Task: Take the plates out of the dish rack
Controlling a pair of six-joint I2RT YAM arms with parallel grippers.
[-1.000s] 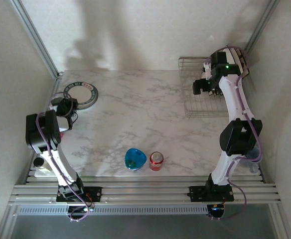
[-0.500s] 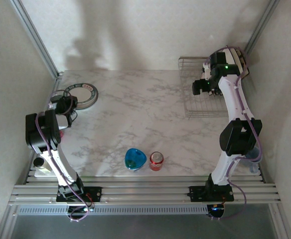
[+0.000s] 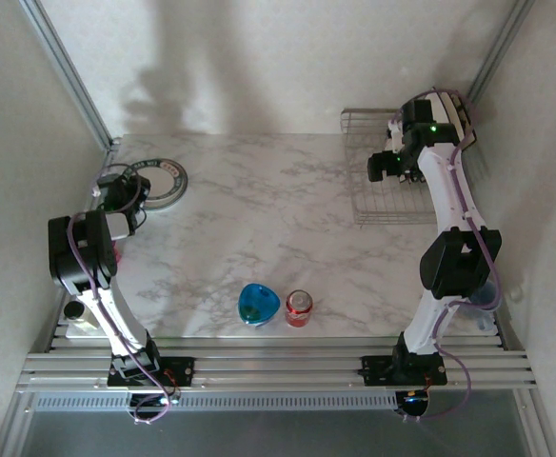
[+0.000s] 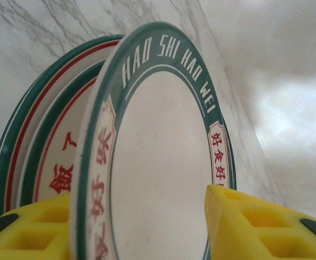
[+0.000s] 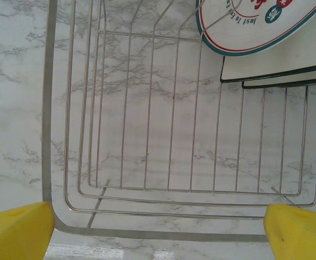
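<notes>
At the table's back left, a stack of round white plates (image 3: 164,179) with reddish characters and a dark rim lies on the marble. My left gripper (image 3: 124,190) is at its left edge. In the left wrist view my left gripper (image 4: 139,227) is opening around the edge of the top plate (image 4: 158,162), which stands tilted off the plates below (image 4: 44,157). My right gripper (image 3: 392,169) hovers open over the dish rack (image 3: 378,205). The right wrist view shows the rack's wire floor (image 5: 147,108), a round plate (image 5: 255,27) and square cream plates (image 5: 282,65) at its far end, and my right gripper (image 5: 160,227) with nothing between its fingers.
A glossy blue bowl (image 3: 258,304) and a red can (image 3: 299,307) stand near the front middle of the table. Walls close in behind the rack and beside the plate stack.
My left gripper has turned a little and begun to open at the plate stack's edge. The right arm has stayed over the rack.
</notes>
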